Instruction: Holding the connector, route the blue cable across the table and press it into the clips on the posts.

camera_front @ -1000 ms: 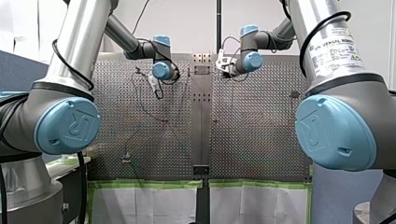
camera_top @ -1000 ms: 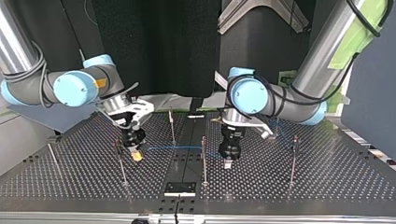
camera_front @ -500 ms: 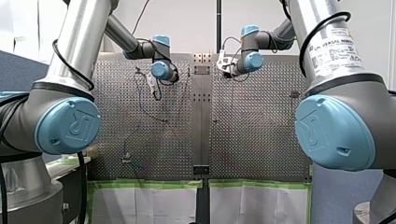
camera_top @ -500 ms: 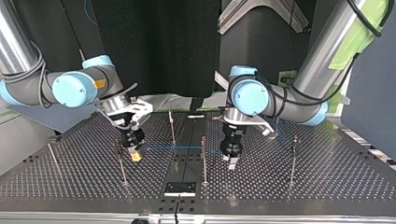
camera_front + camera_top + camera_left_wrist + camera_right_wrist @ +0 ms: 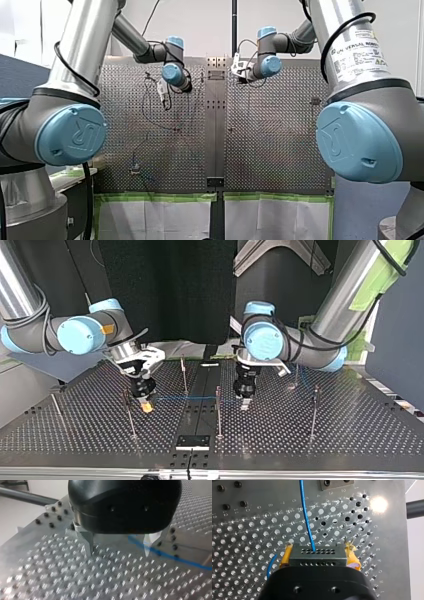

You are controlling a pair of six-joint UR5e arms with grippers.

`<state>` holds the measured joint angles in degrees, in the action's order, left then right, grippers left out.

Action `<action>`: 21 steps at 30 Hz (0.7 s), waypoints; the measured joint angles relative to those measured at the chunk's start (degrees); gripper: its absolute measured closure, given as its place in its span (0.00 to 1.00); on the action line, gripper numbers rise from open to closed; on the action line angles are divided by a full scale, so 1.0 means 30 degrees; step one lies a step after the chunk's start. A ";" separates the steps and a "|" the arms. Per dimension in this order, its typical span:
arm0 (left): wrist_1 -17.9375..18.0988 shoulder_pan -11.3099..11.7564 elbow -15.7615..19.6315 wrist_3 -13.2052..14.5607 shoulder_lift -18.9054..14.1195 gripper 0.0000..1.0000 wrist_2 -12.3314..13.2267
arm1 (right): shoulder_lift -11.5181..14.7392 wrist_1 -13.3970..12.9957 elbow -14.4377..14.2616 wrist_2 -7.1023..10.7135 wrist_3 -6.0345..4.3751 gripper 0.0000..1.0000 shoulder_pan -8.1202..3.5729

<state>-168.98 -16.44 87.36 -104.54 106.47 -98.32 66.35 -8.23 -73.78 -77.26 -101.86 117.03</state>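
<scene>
My right gripper (image 5: 319,549) is clamped on the connector (image 5: 317,556), rigid, so best hold; cable (image 5: 305,512) leaves it straight ahead, thin & prob. floppy. My left gripper (image 5: 119,552) gapes empty, cable just past one fingertip.

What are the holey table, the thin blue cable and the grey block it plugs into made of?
Table: bare metal by its look, brushed silver with bright glints around the holes. Blue cable: likely wire in a smooth, plastic-looking sheath. Connector, gripped by the right hand: dull grey block with rows of pinholes; plastic or metal, hard to tell.
</scene>
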 joint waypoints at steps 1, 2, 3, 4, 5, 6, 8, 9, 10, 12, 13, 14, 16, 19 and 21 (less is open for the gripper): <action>-0.0082 -0.0091 0.0118 0.0028 -0.0131 0.00 0.0007 | 0.0001 0.0005 -0.0002 0.0000 0.0005 1.00 0.0002; -0.0129 -0.0167 0.0239 0.0028 -0.0275 0.00 0.0013 | 0.0003 0.0005 -0.0001 0.0000 0.0009 1.00 0.0003; -0.0165 -0.0251 0.0380 0.0013 -0.0475 0.00 0.0021 | 0.0002 0.0002 0.0003 -0.0001 0.0014 1.00 0.0004; -0.0196 -0.0307 0.0461 0.0005 -0.0623 0.00 0.0022 | 0.0002 0.0000 0.0000 0.0001 0.0016 1.00 0.0005; -0.0241 -0.0360 0.0524 0.0014 -0.0779 0.00 0.0023 | 0.0004 -0.0004 0.0000 0.0000 0.0018 1.00 0.0005; -0.0351 -0.0429 0.0592 0.0044 -0.0981 0.00 0.0016 | 0.0007 -0.0007 0.0000 0.0000 0.0020 1.00 0.0006; -0.0553 -0.0541 0.0691 0.0117 -0.1225 0.00 -0.0007 | 0.0007 -0.0006 -0.0002 -0.0001 0.0022 1.00 0.0012; -0.0642 -0.0621 0.0774 0.0154 -0.1376 0.00 -0.0023 | 0.0004 0.0000 -0.0001 -0.0001 0.0023 1.00 0.0016; -0.0687 -0.0681 0.0851 0.0170 -0.1495 0.00 -0.0031 | 0.0003 0.0004 -0.0002 0.0000 0.0023 1.00 0.0019; -0.0733 -0.0816 0.1067 0.0169 -0.1795 0.00 -0.0037 | 0.0000 0.0009 -0.0002 0.0000 0.0023 1.00 0.0023; -0.0739 -0.0877 0.1174 0.0160 -0.1938 0.00 -0.0035 | -0.0002 0.0012 -0.0004 0.0001 0.0023 1.00 0.0025; -0.0739 -0.0940 0.1288 0.0146 -0.2086 0.00 -0.0030 | -0.0003 0.0012 -0.0004 0.0000 0.0023 1.00 0.0025; -0.0741 -0.1087 0.1544 0.0133 -0.2430 0.00 -0.0003 | -0.0003 0.0015 -0.0005 0.0000 0.0023 1.00 0.0027; -0.0872 -0.1368 0.1743 0.0159 -0.2943 0.00 0.0026 | 0.0007 0.0015 -0.0003 0.0001 0.0024 1.00 0.0028; -0.1045 -0.1666 0.1790 0.0276 -0.3357 0.00 0.0021 | 0.0014 0.0015 -0.0003 0.0001 0.0023 1.00 0.0028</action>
<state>-172.11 -21.44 92.73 -103.71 96.40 -98.25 66.39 -8.18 -73.79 -77.26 -101.79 117.11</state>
